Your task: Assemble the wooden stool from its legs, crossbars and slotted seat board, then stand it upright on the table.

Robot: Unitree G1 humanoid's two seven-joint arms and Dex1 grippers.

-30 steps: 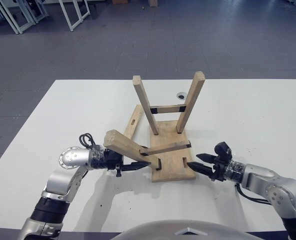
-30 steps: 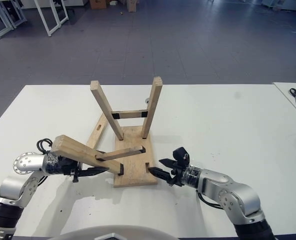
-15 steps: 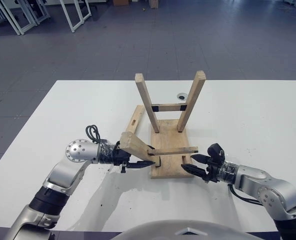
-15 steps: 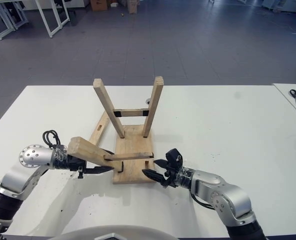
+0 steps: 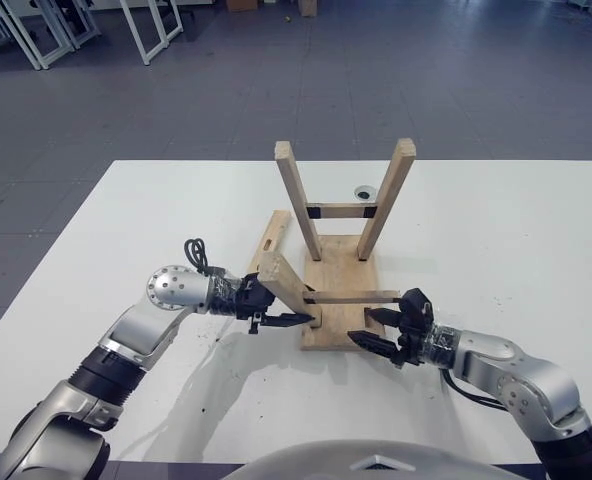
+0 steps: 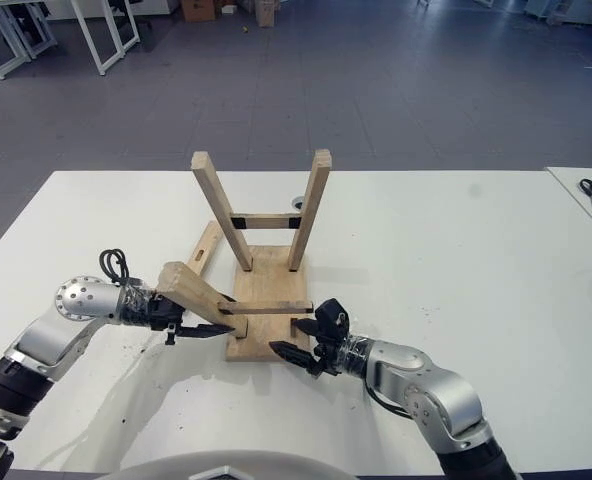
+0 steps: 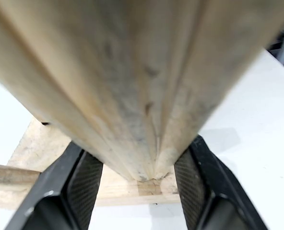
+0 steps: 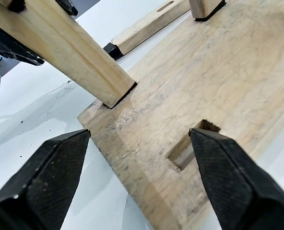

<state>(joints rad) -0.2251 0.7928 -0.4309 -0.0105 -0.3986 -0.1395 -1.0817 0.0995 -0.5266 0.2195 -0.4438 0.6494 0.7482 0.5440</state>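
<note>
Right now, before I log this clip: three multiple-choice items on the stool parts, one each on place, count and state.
1. Where does the loose leg lie? A) on the table, left of the seat board; B) across the seat board; C) on the floor.
2. How many upright legs stand in the board's far slots? A) one; B) two; C) four.
3. The right gripper is: A) shut on the seat board; B) shut on a leg; C) open, empty.
Answers: 1 A, it lies flat beside the board's left edge. 2 B, two stand, joined by a crossbar. 3 C, its fingers are spread apart.
</note>
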